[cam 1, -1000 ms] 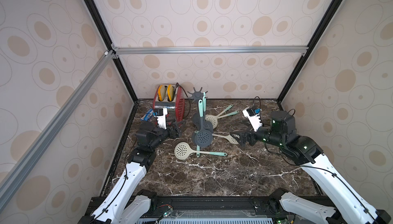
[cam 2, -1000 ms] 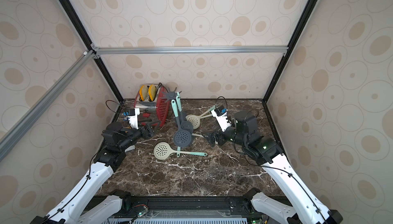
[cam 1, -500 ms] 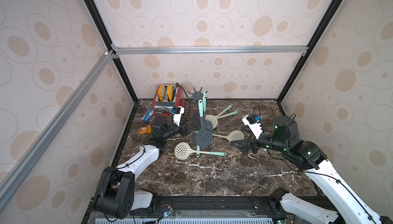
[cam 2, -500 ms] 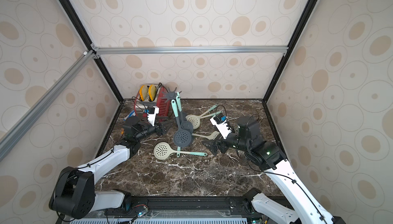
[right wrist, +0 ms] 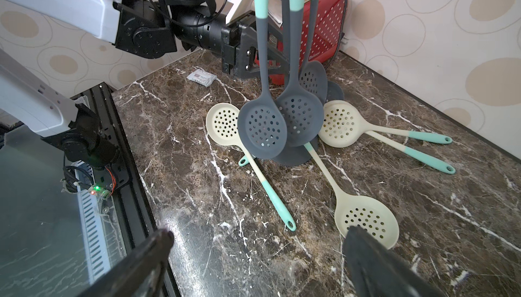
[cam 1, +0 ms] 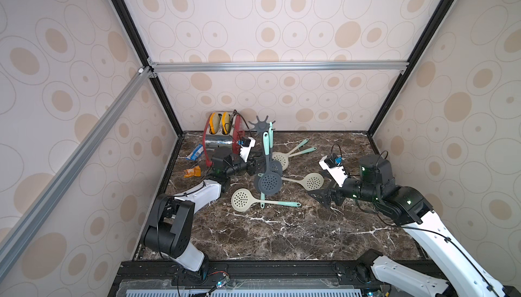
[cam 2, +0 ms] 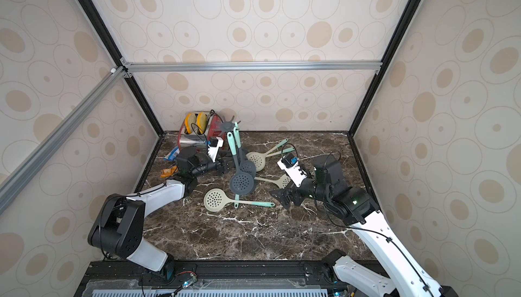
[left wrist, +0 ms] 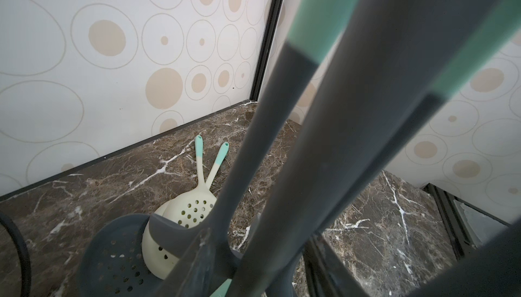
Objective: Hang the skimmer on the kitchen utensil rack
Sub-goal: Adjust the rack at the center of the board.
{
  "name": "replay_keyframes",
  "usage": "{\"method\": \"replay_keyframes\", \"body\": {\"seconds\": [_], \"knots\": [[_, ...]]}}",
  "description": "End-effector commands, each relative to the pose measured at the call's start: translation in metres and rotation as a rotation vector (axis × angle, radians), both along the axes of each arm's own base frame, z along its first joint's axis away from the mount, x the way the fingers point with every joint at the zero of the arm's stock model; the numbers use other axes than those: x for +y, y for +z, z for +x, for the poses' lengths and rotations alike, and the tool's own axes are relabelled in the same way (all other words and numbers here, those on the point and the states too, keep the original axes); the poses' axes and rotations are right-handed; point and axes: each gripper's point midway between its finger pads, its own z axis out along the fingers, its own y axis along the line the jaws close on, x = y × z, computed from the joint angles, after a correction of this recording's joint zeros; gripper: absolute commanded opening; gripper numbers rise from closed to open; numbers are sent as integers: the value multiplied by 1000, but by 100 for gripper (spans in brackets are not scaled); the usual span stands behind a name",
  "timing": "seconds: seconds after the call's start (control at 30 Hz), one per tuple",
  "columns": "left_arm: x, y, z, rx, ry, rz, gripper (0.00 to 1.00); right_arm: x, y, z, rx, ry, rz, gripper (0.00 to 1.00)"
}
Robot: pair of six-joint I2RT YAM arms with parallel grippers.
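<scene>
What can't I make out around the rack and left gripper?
- Left gripper fingertips: behind the hanging grey skimmers in both top views and right wrist view; blurred in left wrist view.
- Kitchen utensil rack hooks: too small in both top views; cut off by right wrist view's edge.
- Rack base: mostly covered by skimmer heads.

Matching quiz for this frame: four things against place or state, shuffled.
Things:
1. grey skimmers
2. red toaster
3. orange packet
4. right gripper

Place or state:
A. open, jaws wide apart above the table
B. lying flat near the left wall
C. hanging from the kitchen utensil rack
D. standing by the back wall

Pairs: 1-C, 2-D, 3-B, 4-A
</scene>
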Motion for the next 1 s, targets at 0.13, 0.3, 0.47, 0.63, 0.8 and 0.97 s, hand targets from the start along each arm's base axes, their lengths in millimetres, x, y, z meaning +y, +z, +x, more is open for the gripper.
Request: {"method": "replay_keyframes", "body": {"seconds": [0.13,0.3,0.47,0.63,0.8,0.97], "knots": [[-16,8,-5,-50,-129,5,42,-3,-4,-3,0,3,-14,100],[-17,-3,-9,-36,-151,39,26,-1,-6,-2,9,7,-15,100],[-16,-8,-9,-29,-143,53,10,0,-6,-1,14,6,-14,100],[-15,-2,-5,-75,-29,111,0,-3,-7,4,-8,-29,2,100],[7,18,9,-175,296,132,0,-14,-13,21,-26,-185,60,100],[22,45,12,-273,629,124,0,-31,-30,29,1,-311,40,100]]}}
